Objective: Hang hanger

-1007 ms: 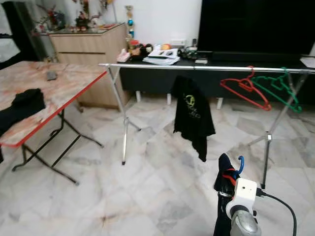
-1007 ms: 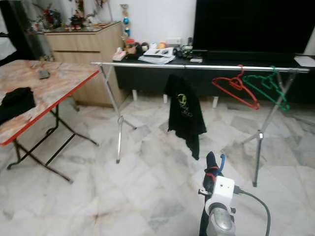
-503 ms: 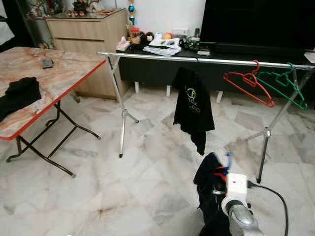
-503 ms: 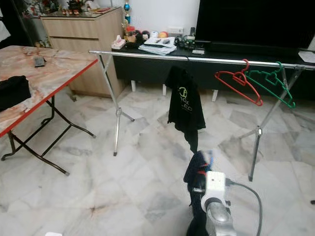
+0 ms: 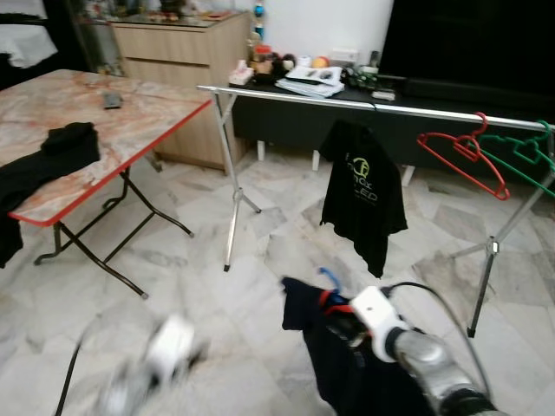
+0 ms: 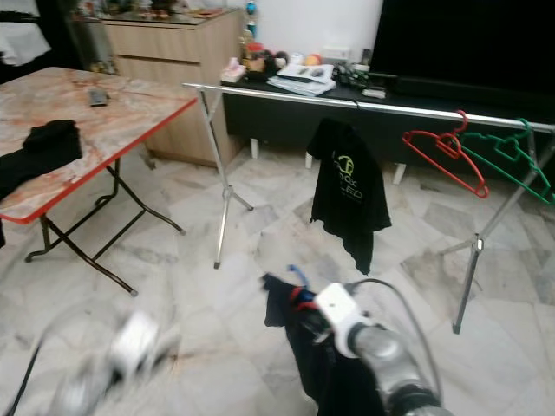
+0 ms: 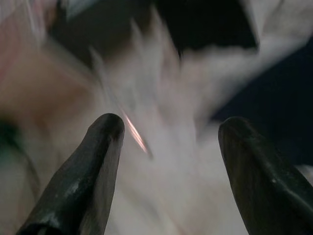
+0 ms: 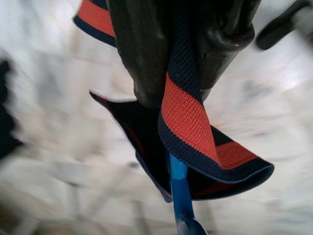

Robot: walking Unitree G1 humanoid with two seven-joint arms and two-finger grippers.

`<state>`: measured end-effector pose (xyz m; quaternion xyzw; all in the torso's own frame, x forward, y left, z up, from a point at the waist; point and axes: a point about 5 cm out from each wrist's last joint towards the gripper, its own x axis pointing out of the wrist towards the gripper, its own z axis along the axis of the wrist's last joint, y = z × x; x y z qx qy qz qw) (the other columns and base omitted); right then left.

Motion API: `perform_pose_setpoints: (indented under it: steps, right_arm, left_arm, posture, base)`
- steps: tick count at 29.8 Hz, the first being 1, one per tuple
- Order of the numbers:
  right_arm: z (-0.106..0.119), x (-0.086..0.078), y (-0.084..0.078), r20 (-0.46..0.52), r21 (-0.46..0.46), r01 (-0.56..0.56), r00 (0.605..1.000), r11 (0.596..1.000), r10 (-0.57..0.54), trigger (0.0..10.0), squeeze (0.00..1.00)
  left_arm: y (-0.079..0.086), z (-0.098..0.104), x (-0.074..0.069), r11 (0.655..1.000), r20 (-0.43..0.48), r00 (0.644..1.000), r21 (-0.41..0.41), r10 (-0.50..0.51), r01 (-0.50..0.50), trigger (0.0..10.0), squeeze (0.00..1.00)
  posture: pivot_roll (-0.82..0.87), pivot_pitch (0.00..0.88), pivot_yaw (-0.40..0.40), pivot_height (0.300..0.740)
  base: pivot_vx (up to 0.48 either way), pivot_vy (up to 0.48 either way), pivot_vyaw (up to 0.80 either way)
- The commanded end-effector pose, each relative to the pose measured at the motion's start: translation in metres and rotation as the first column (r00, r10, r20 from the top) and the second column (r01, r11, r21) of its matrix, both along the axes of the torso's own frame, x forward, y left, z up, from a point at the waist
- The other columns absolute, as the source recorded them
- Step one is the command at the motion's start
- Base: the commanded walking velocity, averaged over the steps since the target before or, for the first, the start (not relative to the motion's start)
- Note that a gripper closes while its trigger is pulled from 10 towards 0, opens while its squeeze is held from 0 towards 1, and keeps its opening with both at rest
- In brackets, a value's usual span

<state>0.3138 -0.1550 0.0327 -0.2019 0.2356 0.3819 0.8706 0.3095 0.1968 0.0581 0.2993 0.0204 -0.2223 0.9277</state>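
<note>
the right pincer [image 8: 188, 73] is clamped on a dark garment's striped collar [image 8: 190, 117], its blue hanger [image 8: 181, 196] poking just past the fingertips. the left pincer [image 7: 168, 161] gapes wide, empty.

Looked forward and down from the head over the floor [image 5: 199, 286] toward the clothes rail [image 5: 364, 100], both eyes sharing it and the tabletop [image 6: 130, 121]. Peered closely along the fingers [image 7: 83, 171] from each wrist, blurred.
</note>
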Motion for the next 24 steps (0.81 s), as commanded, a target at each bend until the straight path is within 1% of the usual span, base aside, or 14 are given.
perform_pose_setpoints:
  steps: [1, 2, 4, 5, 6, 7, 8, 10, 14, 16, 18, 20, 22, 24]
  right_arm:
    - [0.010, 0.000, -0.005, -0.015, -0.037, -0.165, 0.986, 0.986, 0.165, 10.0, 0.00]
    - [0.010, 0.000, -0.005, -0.015, -0.037, -0.165, 0.986, 0.986, 0.165, 10.0, 0.00]
    - [0.011, -0.002, -0.005, -0.032, -0.052, -0.233, 0.972, 0.971, 0.231, 10.0, 0.00]
    - [0.013, -0.002, -0.005, -0.033, -0.051, -0.267, 0.964, 0.962, 0.265, 10.0, 0.00]
    - [0.016, -0.001, -0.005, -0.034, -0.045, -0.290, 0.957, 0.956, 0.288, 10.0, 0.00]
    - [0.016, -0.001, -0.005, -0.034, -0.045, -0.290, 0.957, 0.956, 0.288, 10.0, 0.00]
    - [0.023, 0.002, -0.004, -0.033, -0.033, -0.333, 0.943, 0.942, 0.332, 10.0, 0.00]
    - [0.029, 0.005, -0.004, -0.030, -0.030, -0.356, 0.934, 0.934, 0.355, 10.0, 0.00]
    - [0.038, 0.009, -0.001, -0.010, -0.029, -0.400, 0.916, 0.916, 0.400, 10.0, 0.00]
    - [0.047, 0.011, 0.003, 0.011, -0.015, -0.448, 0.894, 0.894, 0.448, 10.0, 0.00]
    - [0.051, 0.011, 0.005, 0.022, -0.009, -0.474, 0.880, 0.881, 0.474, 10.0, 0.00]
    - [0.059, 0.012, 0.009, 0.047, -0.004, -0.517, 0.855, 0.856, 0.516, 10.0, 0.00]
    - [0.061, 0.012, 0.009, 0.052, 0.000, -0.525, 0.850, 0.851, 0.524, 10.0, 0.00]
    - [0.067, 0.012, 0.010, 0.069, 0.010, -0.555, 0.830, 0.832, 0.553, 10.0, 0.00]
  left_arm:
    - [-0.005, -0.020, -0.024, 0.989, -0.040, 0.991, 0.070, -0.130, 0.133, 10.0, 0.00]
    - [-0.005, -0.020, -0.024, 0.989, -0.040, 0.991, 0.070, -0.130, 0.133, 10.0, 0.00]
    - [-0.006, -0.023, -0.029, 0.982, -0.066, 0.982, 0.061, -0.175, 0.179, 10.0, 0.00]
    - [-0.004, -0.028, -0.024, 0.988, -0.179, 0.974, 0.043, -0.140, 0.149, 10.0, 0.00]
    - [-0.004, -0.028, -0.015, 0.991, -0.279, 0.953, 0.020, -0.120, 0.131, 10.0, 0.00]
    - [-0.004, -0.028, -0.015, 0.991, -0.279, 0.953, 0.020, -0.120, 0.131, 10.0, 0.00]
    - [-0.007, -0.029, -0.008, 0.986, -0.401, 0.905, 0.020, -0.142, 0.164, 10.0, 0.00]
    - [-0.010, -0.029, -0.009, 0.975, -0.428, 0.886, 0.045, -0.177, 0.216, 10.0, 0.00]
    - [-0.010, -0.033, -0.012, 0.963, -0.455, 0.870, 0.083, -0.192, 0.256, 10.0, 0.00]
    - [-0.010, -0.036, -0.014, 0.965, -0.468, 0.862, 0.067, -0.193, 0.253, 10.0, 0.00]
    - [-0.010, -0.037, -0.015, 0.967, -0.479, 0.856, 0.057, -0.193, 0.250, 10.0, 0.00]
    - [-0.008, -0.038, -0.015, 0.968, -0.490, 0.853, 0.066, -0.180, 0.243, 10.0, 0.00]
    - [-0.008, -0.038, -0.015, 0.969, -0.498, 0.849, 0.066, -0.176, 0.240, 10.0, 0.00]
    - [-0.006, -0.038, -0.014, 0.973, -0.509, 0.847, 0.071, -0.156, 0.222, 10.0, 0.00]
  posture:
    - [0.06, 0.000, 0.000, 0.740]
    - [0.06, 0.000, 0.000, 0.740]
    - [0.07, 0.000, -0.006, 0.740]
    - [0.07, 0.000, -0.007, 0.740]
    - [0.07, 0.000, -0.008, 0.740]
    - [0.07, 0.000, -0.008, 0.740]
    - [0.07, 0.000, -0.011, 0.740]
    - [0.07, 0.000, -0.014, 0.740]
    - [0.07, 0.000, -0.018, 0.740]
    - [0.07, 0.000, -0.021, 0.740]
    - [0.07, 0.000, -0.021, 0.740]
    - [0.07, 0.000, -0.024, 0.740]
    - [0.06, 0.000, -0.024, 0.740]
    - [0.06, 0.000, -0.025, 0.740]
  base:
    - [0.000, 0.000, 0.00]
    - [0.000, 0.000, 0.00]
    - [0.000, 0.000, 0.00]
    - [0.000, 0.000, 0.00]
    - [0.000, 0.000, 0.00]
    - [0.000, 0.000, 0.00]
    - [0.000, 0.000, 0.00]
    - [0.000, 0.000, 0.00]
    - [0.000, 0.000, 0.00]
    - [0.000, 0.000, 0.00]
    - [0.000, 0.000, 0.00]
    - [0.000, 0.000, 0.00]
    - [0.000, 0.000, 0.00]
    - [0.000, 0.000, 0.00]
